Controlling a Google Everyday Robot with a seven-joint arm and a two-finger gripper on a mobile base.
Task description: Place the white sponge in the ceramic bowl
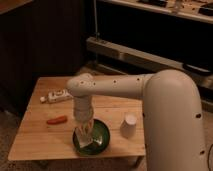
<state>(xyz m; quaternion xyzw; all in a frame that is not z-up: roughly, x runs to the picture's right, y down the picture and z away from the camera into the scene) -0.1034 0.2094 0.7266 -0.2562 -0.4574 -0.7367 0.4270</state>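
The gripper (85, 131) hangs straight down over the dark-green ceramic bowl (103, 141), its fingers opening around the white sponge (83, 139), which sits low inside the bowl's rim. On the wooden table (35, 140), a white cup (128, 125) stands at the bowl's three o'clock, an orange carrot-like piece (56, 120) at ten, a white tube (56, 96) beyond

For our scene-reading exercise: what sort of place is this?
Probably a lab or workshop: a small wooden table, dark metal shelving behind, and a white robot arm whose end effector hangs over a glossy dark-green ceramic bowl.
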